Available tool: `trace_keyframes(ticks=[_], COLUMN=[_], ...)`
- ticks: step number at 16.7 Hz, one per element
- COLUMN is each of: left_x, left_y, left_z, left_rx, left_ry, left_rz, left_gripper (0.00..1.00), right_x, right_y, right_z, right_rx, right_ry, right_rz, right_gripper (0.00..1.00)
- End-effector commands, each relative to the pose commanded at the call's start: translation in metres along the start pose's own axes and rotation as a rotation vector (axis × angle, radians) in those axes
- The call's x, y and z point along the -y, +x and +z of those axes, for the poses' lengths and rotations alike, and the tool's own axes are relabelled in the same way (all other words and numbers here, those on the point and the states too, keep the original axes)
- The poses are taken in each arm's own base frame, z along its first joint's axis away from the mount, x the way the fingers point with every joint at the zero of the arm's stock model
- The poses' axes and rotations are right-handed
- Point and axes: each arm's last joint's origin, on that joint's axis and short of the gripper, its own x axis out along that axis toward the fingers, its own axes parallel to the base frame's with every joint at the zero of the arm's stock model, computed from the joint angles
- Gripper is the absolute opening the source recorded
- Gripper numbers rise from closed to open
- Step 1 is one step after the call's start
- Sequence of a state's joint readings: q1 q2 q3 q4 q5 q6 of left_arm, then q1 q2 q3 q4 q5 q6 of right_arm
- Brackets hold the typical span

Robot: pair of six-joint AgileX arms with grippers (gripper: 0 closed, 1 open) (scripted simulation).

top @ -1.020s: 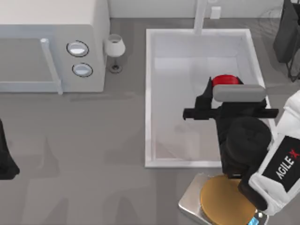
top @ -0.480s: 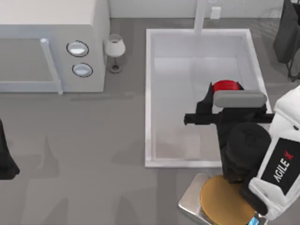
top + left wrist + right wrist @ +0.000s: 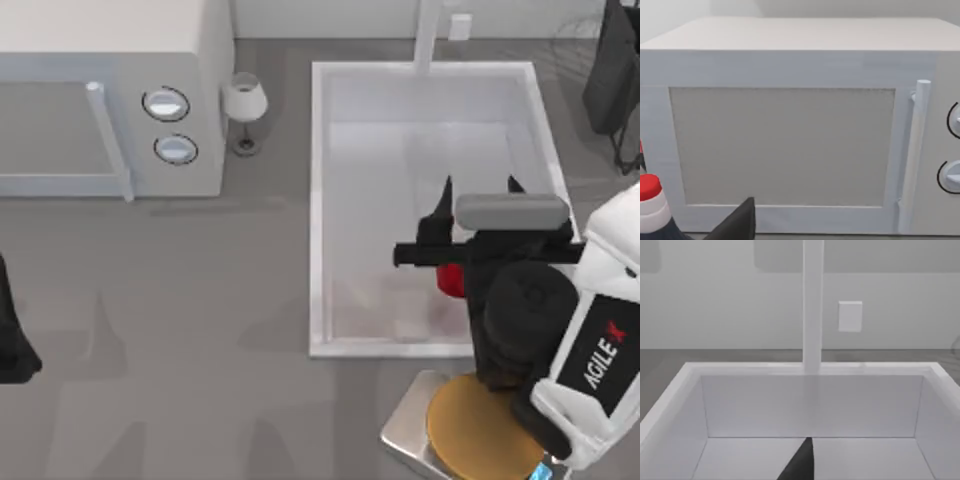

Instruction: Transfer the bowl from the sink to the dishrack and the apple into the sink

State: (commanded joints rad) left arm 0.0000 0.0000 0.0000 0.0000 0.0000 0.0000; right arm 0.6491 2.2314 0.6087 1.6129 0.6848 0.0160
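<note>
At the near edge of the tabletop [image 3: 200, 380], on the right, an orange disc [image 3: 480, 425] sits on a silver base. Just beyond it the right arm reaches over the sink [image 3: 318, 200], and its right claw [image 3: 478, 187] hangs above the basin with both dark fingertips spread apart and nothing between them. The apple [image 3: 450, 280] lies inside the sink, low under the wrist and partly hidden by it, near the basin's front right part. At the far rim stands the white faucet [image 3: 813, 305]. Well to the left is the white microwave [image 3: 110, 100], a small lamp [image 3: 244, 105] beside it. The left arm waits at the left edge; whether the left claw [image 3: 735, 225] is parted or closed I cannot tell.
</note>
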Motion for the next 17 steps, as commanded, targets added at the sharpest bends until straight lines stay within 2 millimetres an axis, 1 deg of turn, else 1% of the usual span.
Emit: trace_keyframes(ticks=[2,3,13,15,17], left_x=[0.0,0.0,0.0,0.0,0.0], left_y=[0.0,0.0,0.0,0.0,0.0], left_z=[0.0,0.0,0.0,0.0,0.0], left_rx=[0.0,0.0,0.0,0.0,0.0], left_ry=[0.0,0.0,0.0,0.0,0.0], left_rz=[0.0,0.0,0.0,0.0,0.0], left_gripper=[1.0,1.0,1.0,1.0,1.0], right_x=[0.0,0.0,0.001,0.008,0.02], right_y=[0.0,0.0,0.0,0.002,0.003], right_z=[0.0,0.0,0.002,0.01,0.025], right_rx=[0.0,0.0,0.0,-0.008,-0.023], right_ry=[0.0,0.0,0.0,-0.004,-0.014], right_rz=[0.0,0.0,0.001,0.001,0.001], right_gripper=[0.98,1.0,1.0,1.0,1.0])
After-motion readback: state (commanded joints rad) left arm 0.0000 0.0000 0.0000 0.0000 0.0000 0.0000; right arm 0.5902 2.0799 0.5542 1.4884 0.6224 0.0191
